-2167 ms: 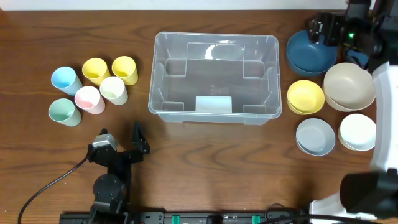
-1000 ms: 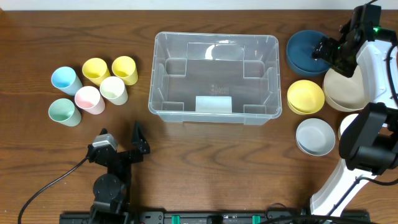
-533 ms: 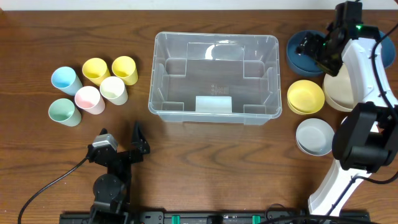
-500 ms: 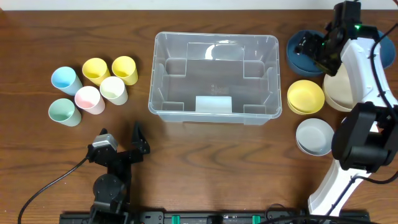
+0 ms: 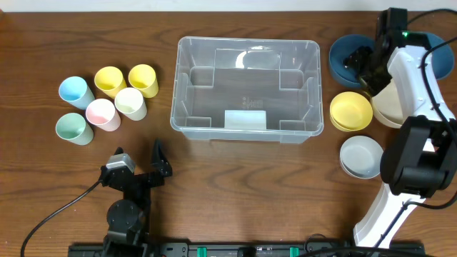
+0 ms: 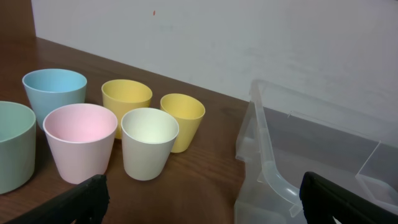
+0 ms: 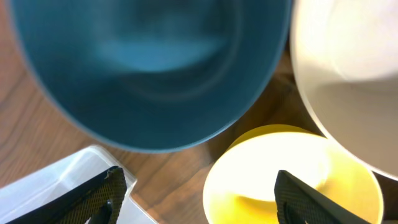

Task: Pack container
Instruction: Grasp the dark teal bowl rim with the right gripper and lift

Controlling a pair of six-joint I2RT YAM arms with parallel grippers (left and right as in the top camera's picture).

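Container [image 5: 176,93]: sits upright at the centre of the wooden table [image 5: 250,185], mouth facing straight up, nothing inside. Its long axis runs from 9 o'clock to 3 o'clock in the overhead view, short sides facing the cups and the bowls. A white label [image 5: 245,119] shows on the wall at the 6 o'clock side. The left wrist view shows one clear corner of it [image 6: 267,168]; the right wrist view catches only a pale corner [image 7: 68,180].

Left gripper [image 5: 139,160]: parked at 7 o'clock from the container, well apart from it. Fingers are spread wide with nothing between them, as the left wrist view confirms [image 6: 217,205].

Right gripper [image 5: 360,61]: positioned at 2 o'clock from the container, over the right portion of the dark blue bowl [image 5: 343,57]. In its own camera [image 7: 199,193] the fingers stand apart, empty, with the blue bowl filling the upper view.

Bowls, 3 o'clock side: yellow bowl [image 5: 350,111] just beside the container, beige bowl [image 5: 382,107] partly behind the arm, pale grey bowl [image 5: 362,157] nearer 4 o'clock.

Cups, 9 o'clock side, clustered upright: blue cup [image 5: 74,91], two yellow cups [image 5: 109,81] [image 5: 143,79], cream cup [image 5: 131,103], pink cup [image 5: 102,113], green cup [image 5: 73,128]
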